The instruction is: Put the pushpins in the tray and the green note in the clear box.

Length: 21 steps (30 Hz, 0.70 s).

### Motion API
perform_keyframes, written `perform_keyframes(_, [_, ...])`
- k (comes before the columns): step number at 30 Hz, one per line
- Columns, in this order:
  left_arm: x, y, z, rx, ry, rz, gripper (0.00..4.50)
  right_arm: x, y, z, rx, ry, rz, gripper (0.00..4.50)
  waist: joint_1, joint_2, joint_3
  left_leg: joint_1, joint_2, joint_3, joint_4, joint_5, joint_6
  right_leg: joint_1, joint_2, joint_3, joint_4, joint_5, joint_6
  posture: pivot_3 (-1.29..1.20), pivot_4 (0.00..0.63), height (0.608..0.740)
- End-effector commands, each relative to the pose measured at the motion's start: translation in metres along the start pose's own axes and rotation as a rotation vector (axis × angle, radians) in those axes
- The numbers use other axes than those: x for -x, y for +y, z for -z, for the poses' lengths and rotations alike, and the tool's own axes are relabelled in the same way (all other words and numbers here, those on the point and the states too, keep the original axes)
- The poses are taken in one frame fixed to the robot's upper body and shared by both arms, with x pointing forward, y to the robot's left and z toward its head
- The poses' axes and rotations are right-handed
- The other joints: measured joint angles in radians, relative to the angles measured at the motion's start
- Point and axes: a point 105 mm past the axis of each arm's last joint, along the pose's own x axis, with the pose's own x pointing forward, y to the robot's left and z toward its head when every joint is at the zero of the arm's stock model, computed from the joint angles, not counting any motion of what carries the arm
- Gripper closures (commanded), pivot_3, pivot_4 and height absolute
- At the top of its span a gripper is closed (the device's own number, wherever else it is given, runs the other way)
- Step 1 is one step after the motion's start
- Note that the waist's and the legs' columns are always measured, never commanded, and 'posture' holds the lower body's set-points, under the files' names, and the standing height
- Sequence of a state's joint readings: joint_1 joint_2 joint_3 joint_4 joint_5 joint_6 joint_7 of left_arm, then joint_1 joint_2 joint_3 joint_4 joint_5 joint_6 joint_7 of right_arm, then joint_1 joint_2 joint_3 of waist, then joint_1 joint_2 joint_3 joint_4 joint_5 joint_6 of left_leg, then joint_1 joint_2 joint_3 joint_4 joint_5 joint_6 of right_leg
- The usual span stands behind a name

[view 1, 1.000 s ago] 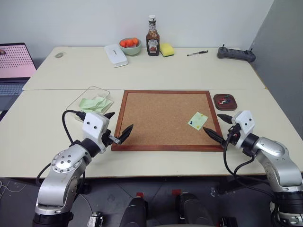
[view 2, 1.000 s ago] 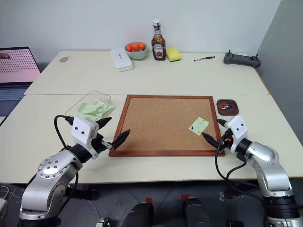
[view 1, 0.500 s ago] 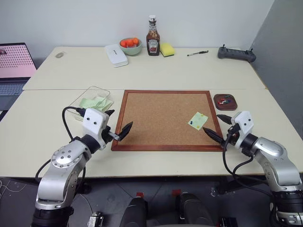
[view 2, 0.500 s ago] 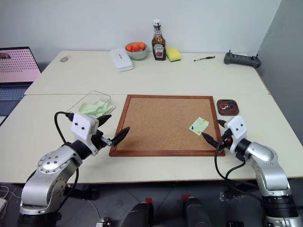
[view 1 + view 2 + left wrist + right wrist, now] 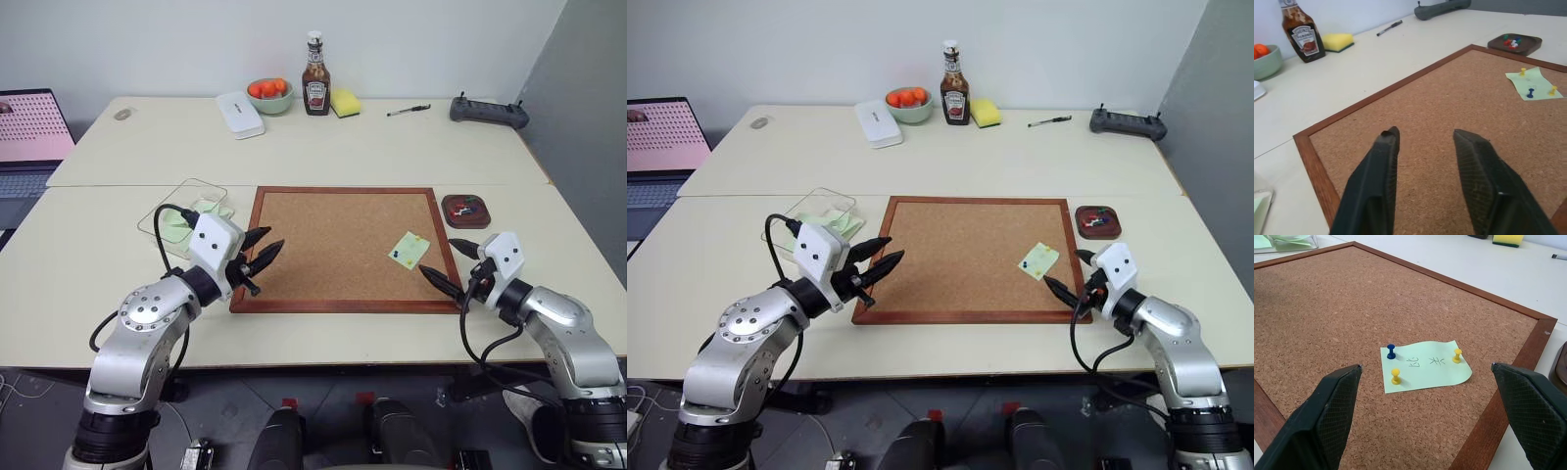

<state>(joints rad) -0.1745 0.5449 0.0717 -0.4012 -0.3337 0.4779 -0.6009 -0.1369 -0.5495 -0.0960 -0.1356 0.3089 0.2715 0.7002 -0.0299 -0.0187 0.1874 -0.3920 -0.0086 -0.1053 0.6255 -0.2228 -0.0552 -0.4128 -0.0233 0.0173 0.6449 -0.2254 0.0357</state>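
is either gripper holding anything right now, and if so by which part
Nothing is held. The left gripper hangs over the wood-framed corkboard, fingers apart and empty. The right gripper stands wide open before the pale green paper note, three pushpins in it.

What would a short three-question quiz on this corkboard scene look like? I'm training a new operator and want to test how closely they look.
1. How many pushpins hold the green note to the corkboard, and in what colours?
2. True or false: the tray already holds some pushpins.
3. Which gripper stands nearer the pinned note: left gripper or right gripper?

Key
1. Three: one blue pushpin and two yellow pushpins.
2. True; several coloured heads lie in it.
3. The right gripper, open, with the note between its fingers in the right wrist view.
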Motion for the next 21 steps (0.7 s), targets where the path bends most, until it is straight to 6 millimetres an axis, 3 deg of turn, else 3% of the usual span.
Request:
perform_keyframes(1, [-0.013,-0.007,-0.007,0.007,-0.032,0.075,3.68,0.000,0.001,-0.017,0.017,-0.059,0.007,0.00,0.000,0.000,0.000,0.000,0.000,0.000,0.000,0.000,0.000,0.000,0.000,0.000,0.000,0.000,0.000,0.00,0.150,0.740])
perform_keyframes(6, [-0.044,-0.015,-0.001,0.026,-0.043,0.144,4.48,-0.006,0.001,-0.022,-0.016,-0.075,0.026,0.00,0.001,0.000,0.000,0.000,-0.001,0.000,0.001,0.000,0.000,0.001,0.000,0.000,0.000,0.000,0.000,0.00,0.150,0.740])
perform_keyframes(10, [-0.065,-0.028,0.006,0.056,-0.046,0.222,4.48,-0.009,0.001,-0.021,-0.035,-0.048,0.035,0.00,-0.001,0.000,0.000,0.001,-0.001,0.000,0.001,0.000,0.000,0.002,0.000,0.000,0.000,0.002,0.003,0.00,0.150,0.740])
perform_keyframes(16, [-0.082,-0.051,0.031,0.053,0.025,0.338,4.48,-0.016,-0.006,-0.018,-0.098,-0.006,0.067,0.00,-0.001,0.000,0.000,0.001,0.000,-0.001,0.001,0.000,0.000,0.002,0.001,0.000,0.000,0.003,0.004,0.00,0.150,0.740])
perform_keyframes(21, [-0.092,-0.051,0.050,0.097,0.073,0.329,4.48,-0.026,-0.011,-0.015,-0.076,0.031,0.059,0.00,-0.002,0.000,0.000,0.001,0.000,0.000,0.001,0.000,0.000,0.002,0.001,0.000,0.001,0.003,0.004,0.00,0.150,0.740])
